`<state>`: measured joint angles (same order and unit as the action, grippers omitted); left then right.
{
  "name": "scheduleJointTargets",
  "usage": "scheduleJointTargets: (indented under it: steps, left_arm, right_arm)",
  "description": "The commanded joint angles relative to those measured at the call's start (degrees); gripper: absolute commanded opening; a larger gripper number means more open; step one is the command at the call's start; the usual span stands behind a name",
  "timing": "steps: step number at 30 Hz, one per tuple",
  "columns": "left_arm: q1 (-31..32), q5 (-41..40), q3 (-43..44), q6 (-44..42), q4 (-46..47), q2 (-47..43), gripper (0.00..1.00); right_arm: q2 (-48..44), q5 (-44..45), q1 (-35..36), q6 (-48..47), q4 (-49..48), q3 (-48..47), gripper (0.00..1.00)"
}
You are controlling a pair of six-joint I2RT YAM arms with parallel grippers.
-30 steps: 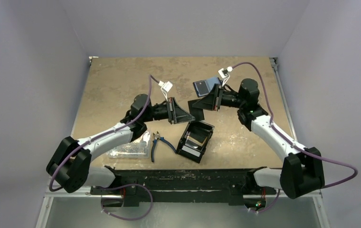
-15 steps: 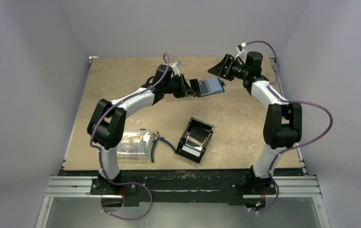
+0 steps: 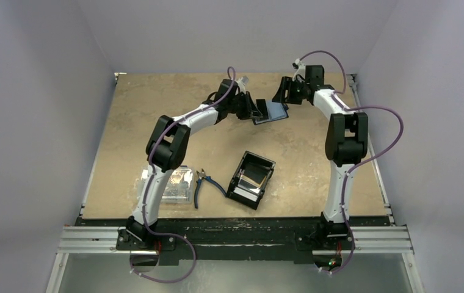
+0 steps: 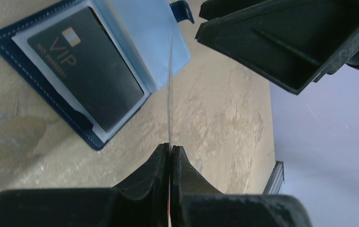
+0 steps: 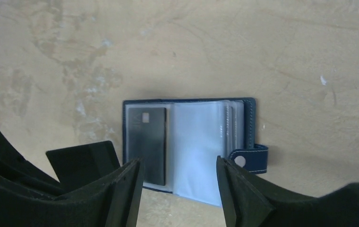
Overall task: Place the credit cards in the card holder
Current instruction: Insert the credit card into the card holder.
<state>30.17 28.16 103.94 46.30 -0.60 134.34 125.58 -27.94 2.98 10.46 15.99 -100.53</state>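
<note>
Left fingers [image 4: 159,165]: pressed together on the lower edge of a credit card [image 4: 170,90], which showed edge-on as a thin upright line. Its face colour could not be told.
Left gripper [image 4: 170,150]: clamped on that card, just beside the card holder's near edge. The card's far end showed against the holder's pale sleeve.
Right fingers [image 5: 129,187]: spread wide apart, with nothing between them.
Right gripper [image 5: 180,189]: hung directly over the card holder without touching it. From the left wrist it appeared as a black shape near the card's tip.
Card holder [image 5: 189,106]: navy blue. It lay open and flat on the table at the far centre, between the two grippers.
Black card [image 4: 85,66]: lettered VIP and seated in the holder's pocket on the side away from the snap tab.
Clear sleeves [image 5: 196,146]: pale stacked pages that covered the holder's other half.
Snap tab [image 5: 249,158]: a navy strap with a silver stud, projecting from the holder's edge.
Table [image 3: 144,116]: tan and mottled.
Black tray [image 3: 252,179]: open-topped. It stood near the table's centre, well apart from the holder, toward the arm bases.
Pliers [image 3: 204,183]: blue-handled, just left of the tray.
Clear box [image 3: 171,186]: left of the pliers, partly behind the left arm.
</note>
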Motion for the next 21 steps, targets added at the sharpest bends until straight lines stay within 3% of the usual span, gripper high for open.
scheduleJointTargets:
  steps: [1, 6, 14, 21]
  left_arm:
    - [0.04, 1.75, 6.44, 0.26, 0.74, 3.65, 0.00]
    - [-0.47, 2.25, 9.07, 0.77, 0.70, 6.68, 0.00]
    - [-2.04, 5.36, 10.38, 2.99, 1.61, 9.44, 0.00]
    - [-3.16, 10.18, 7.01, 11.52, 8.41, 10.49, 0.00]
  right_arm:
    - [2.30, 4.35, 0.18, -3.19, 2.38, -5.72, 0.64]
    - [5.02, 4.10, 0.17, -3.78, 2.11, -7.58, 0.59]
    - [8.59, 2.04, 0.17, -3.96, 2.72, -8.22, 0.35]
    - [8.89, 2.48, 0.18, -3.52, 2.17, -6.19, 0.24]
